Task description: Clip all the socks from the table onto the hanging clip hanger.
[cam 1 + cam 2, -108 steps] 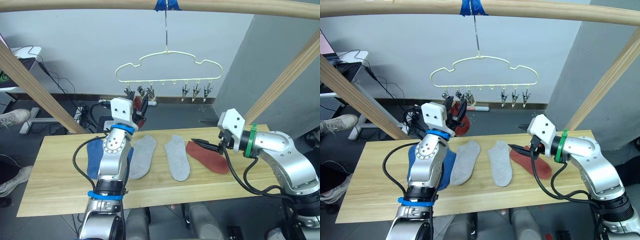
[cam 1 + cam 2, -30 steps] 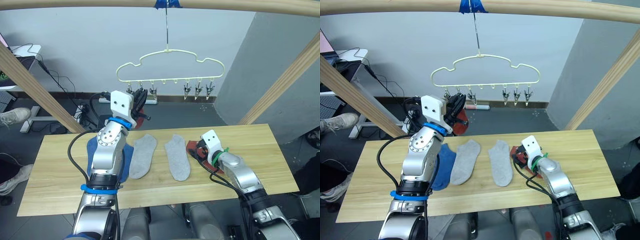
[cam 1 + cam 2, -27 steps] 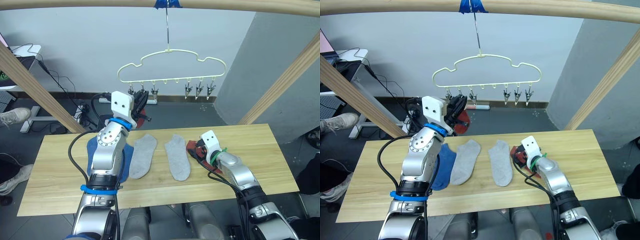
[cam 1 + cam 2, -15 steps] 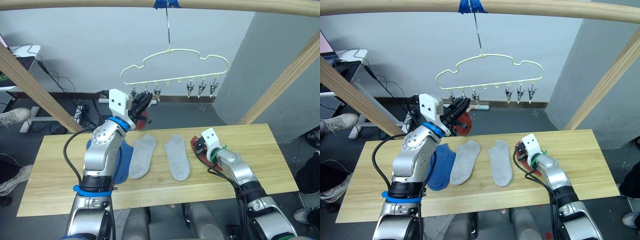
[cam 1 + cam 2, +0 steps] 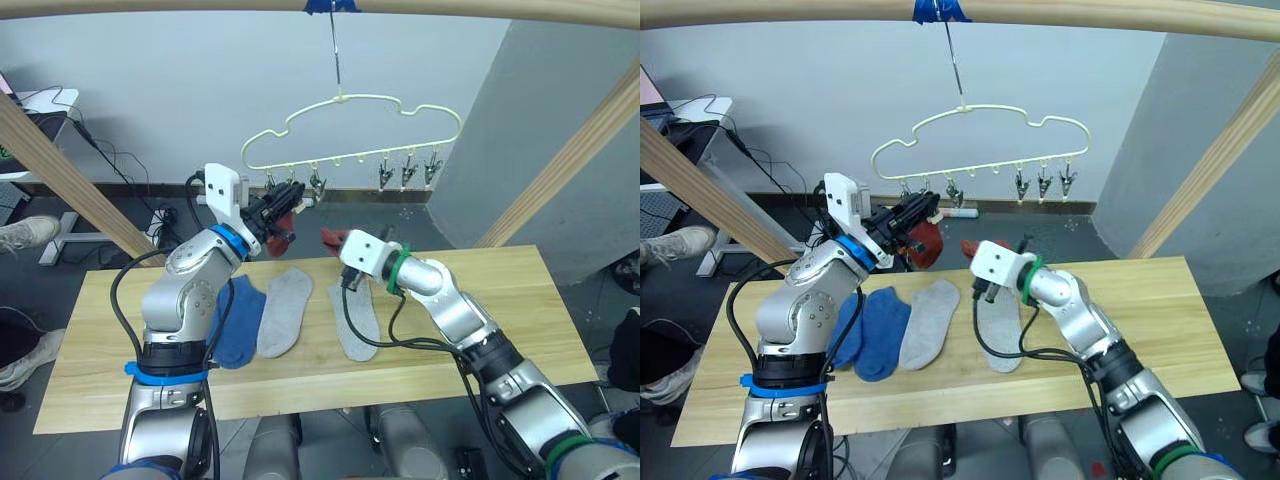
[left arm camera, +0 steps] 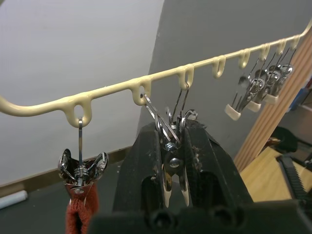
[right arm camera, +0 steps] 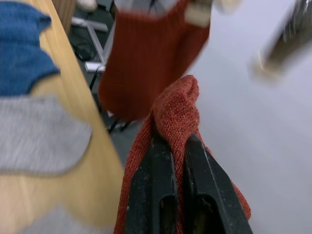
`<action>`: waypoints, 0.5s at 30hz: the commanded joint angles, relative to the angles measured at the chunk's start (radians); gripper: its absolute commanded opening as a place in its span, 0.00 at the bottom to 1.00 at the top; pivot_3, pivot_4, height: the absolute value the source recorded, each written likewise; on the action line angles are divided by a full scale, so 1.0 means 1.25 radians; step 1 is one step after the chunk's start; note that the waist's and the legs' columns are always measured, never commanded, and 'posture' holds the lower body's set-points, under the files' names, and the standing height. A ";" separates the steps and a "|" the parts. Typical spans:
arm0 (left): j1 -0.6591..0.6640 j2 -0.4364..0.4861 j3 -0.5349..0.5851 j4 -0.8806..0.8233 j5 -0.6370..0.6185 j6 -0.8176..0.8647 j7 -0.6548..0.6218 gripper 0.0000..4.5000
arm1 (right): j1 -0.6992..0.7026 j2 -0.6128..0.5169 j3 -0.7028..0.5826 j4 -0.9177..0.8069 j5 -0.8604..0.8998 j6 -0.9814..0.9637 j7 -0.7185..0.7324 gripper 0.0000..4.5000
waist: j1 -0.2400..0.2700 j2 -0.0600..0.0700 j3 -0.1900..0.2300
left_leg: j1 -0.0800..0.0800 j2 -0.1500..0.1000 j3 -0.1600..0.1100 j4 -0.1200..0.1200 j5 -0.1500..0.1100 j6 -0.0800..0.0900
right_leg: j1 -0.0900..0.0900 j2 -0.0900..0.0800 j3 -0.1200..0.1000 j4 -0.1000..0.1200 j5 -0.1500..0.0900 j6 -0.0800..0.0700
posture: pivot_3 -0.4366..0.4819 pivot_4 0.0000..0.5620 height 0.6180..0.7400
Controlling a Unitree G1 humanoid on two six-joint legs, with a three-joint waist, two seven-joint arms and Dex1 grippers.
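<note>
The table [image 5: 1160, 300] carries four socks in a row: two blue socks [image 5: 868, 330] overlapping at the robot's left, a grey sock [image 5: 929, 322] touching their right edge, and another grey sock [image 5: 1002, 325] just right of that one

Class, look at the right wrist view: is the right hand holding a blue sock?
No. The right hand is shut on a rust-red sock, while the blue sock lies on the table.

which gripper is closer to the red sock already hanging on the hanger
Left. The left gripper grips a clip right beside the hanging red sock. The right gripper, holding a second red sock, is off to that sock's right, above the table.
</note>
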 commanded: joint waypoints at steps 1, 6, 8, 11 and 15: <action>-0.016 0.014 0.019 -0.044 -0.035 0.021 -0.010 0.06 | -0.036 0.019 -0.001 0.024 -0.020 -0.034 -0.022 0.00 | 0.002 0.000 0.000 | 0.000 0.000 0.000 0.000 0.000 0.000 | 0.000 0.000 0.000 0.000 0.000 0.000 | 0.27 0.49 1.00; -0.022 0.021 0.032 -0.051 -0.063 0.055 -0.001 0.06 | -0.061 0.041 -0.002 0.055 -0.035 -0.064 -0.038 0.00 | 0.002 0.000 0.000 | 0.000 0.000 0.000 0.000 0.000 0.000 | 0.000 0.000 0.000 0.000 0.000 0.000 | 0.26 0.49 1.00; -0.023 0.025 0.032 -0.052 -0.069 0.062 -0.001 0.06 | -0.063 0.048 -0.001 0.059 -0.040 -0.070 -0.042 0.00 | 0.002 0.000 0.000 | 0.000 0.000 0.000 0.000 0.000 0.000 | 0.000 0.000 0.000 0.000 0.000 0.000 | 0.26 0.49 1.00; -0.028 0.028 0.031 -0.051 -0.076 0.071 0.001 0.06 | -0.064 0.058 -0.001 0.063 -0.046 -0.076 -0.047 0.00 | 0.002 0.000 0.000 | 0.000 0.000 0.000 0.000 0.000 0.000 | 0.000 0.000 0.000 0.000 0.000 0.000 | 0.25 0.49 1.00; -0.030 0.026 0.026 -0.050 -0.076 0.075 0.001 0.06 | -0.072 0.062 -0.006 0.066 -0.049 -0.080 -0.050 0.00 | 0.002 0.000 0.000 | 0.000 0.000 0.000 0.000 0.000 0.000 | 0.000 0.000 0.000 0.000 0.000 -0.001 | 0.25 0.49 1.00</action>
